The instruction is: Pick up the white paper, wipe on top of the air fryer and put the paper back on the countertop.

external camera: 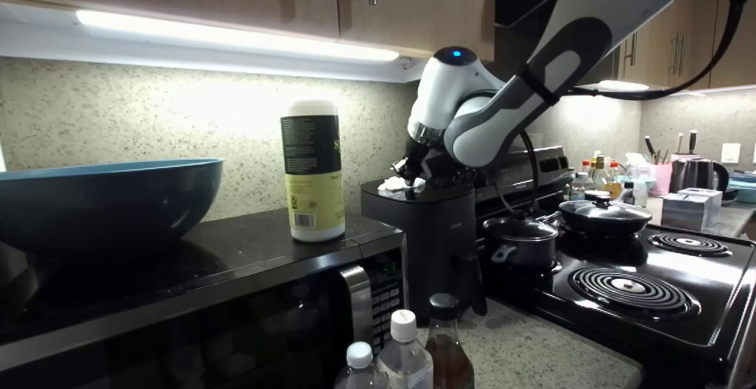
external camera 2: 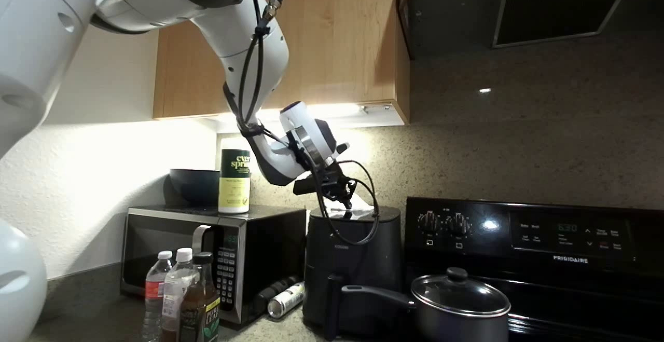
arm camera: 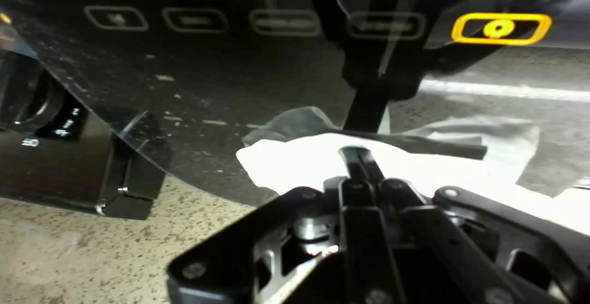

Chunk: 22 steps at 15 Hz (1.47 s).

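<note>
The white paper (external camera: 394,185) is a crumpled wad lying against the flat top of the black air fryer (external camera: 434,229). It also shows in an exterior view (external camera 2: 364,204) and, overexposed, in the wrist view (arm camera: 295,163). My gripper (arm camera: 357,154) points down at the air fryer's top, its fingertips together on the paper with a fold pinched between them. In both exterior views the gripper (external camera: 409,170) (external camera 2: 346,203) is low over the air fryer (external camera 2: 353,248). The countertop (external camera: 531,350) shows in front of the air fryer, also in the wrist view (arm camera: 115,253).
A black microwave (external camera: 236,283) stands beside the air fryer, with a wipes canister (external camera: 313,170) and a blue bowl (external camera: 118,206) on top. Several bottles (external camera 2: 181,295) stand in front. A lidded pot (external camera 2: 459,305) is on the stove (external camera: 697,300). A cabinet (external camera 2: 332,41) hangs above.
</note>
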Motion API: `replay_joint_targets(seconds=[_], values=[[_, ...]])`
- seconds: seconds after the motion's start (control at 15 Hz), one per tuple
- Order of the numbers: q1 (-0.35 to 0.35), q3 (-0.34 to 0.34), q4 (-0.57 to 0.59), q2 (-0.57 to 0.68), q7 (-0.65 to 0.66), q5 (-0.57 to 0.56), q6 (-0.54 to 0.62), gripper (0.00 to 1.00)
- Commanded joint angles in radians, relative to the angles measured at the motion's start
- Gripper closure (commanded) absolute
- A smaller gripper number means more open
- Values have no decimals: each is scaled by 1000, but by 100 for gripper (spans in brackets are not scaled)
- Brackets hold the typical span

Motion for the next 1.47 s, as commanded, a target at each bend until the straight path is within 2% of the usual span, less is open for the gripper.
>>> replay_joint_targets(seconds=[0.0,0.13,0.33,0.8,1.0,1.2,1.4], values=[[29,-89,40,38,165,-135,-63,99],[37,-118,35,30,229,-184,-98,99],[33,-114,-10,-11,228,-159,-159,99],[-19,-35,-132,-142,109,69,-250,99],[-33,-24,-145,-142,96,112,-197,99],[-31,-27,-105,-91,127,57,-124,99],[2,-48,-57,-27,156,-34,-37,99]])
